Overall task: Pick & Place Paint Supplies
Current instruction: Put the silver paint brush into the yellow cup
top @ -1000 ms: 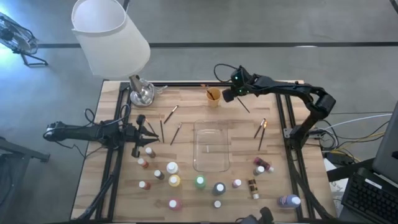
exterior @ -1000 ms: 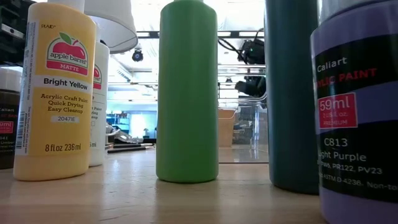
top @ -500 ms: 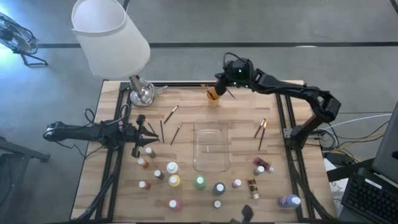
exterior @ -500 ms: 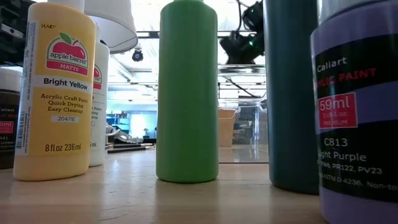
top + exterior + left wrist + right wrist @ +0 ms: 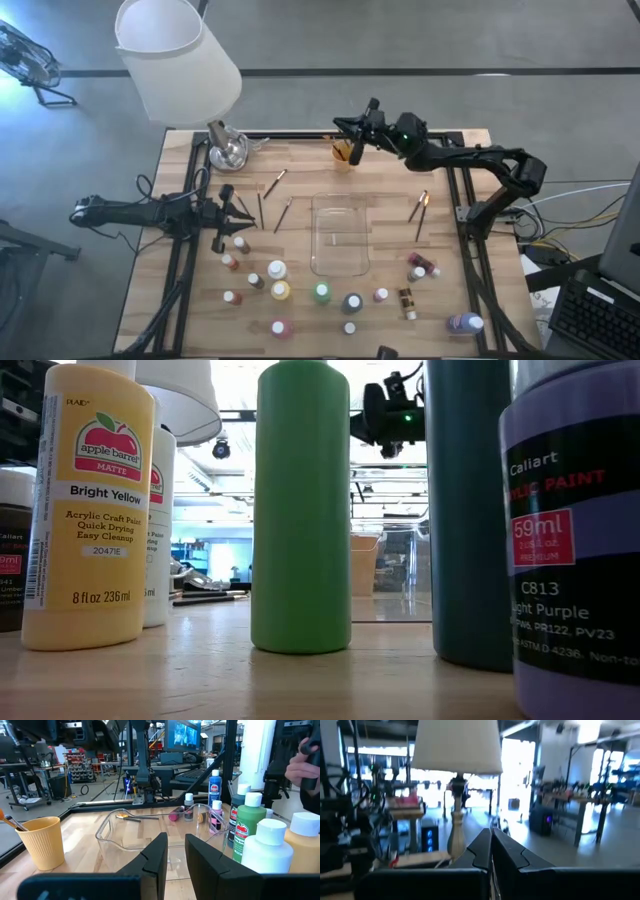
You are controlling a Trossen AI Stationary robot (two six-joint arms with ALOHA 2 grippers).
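My right gripper (image 5: 341,125) hangs shut above the orange cup (image 5: 343,153) at the table's far side, pointing toward the left edge. A thin dark brush (image 5: 356,146) shows just below it, over the cup's rim. The cup holds other brushes (image 5: 10,820). More brushes (image 5: 275,182) (image 5: 418,205) lie flat on the wood around the clear tray (image 5: 316,230). Several small paint bottles (image 5: 277,270) stand upright near the front edge. My left gripper (image 5: 244,212) waits at the left side, its fingers a little apart with nothing between them. My right gripper has the thin brush pinched between its two shut fingers (image 5: 482,845). The fingers come about level from the table's right side. The brush is clear of the table, its lower end (image 5: 353,156) over the cup. Which part of the handle the fingers are on does not show.
A lamp with a white shade (image 5: 180,60) and a metal base (image 5: 228,150) stands at the far left corner. Dark rails (image 5: 452,200) run along both sides of the table. In the low view, tall bottles (image 5: 300,510) stand close to the camera.
My right gripper has risen and gone toward the table's left edge, from right of the cup to above it. It has tipped from pointing down to about level and has stayed shut. The brush has gone with it.
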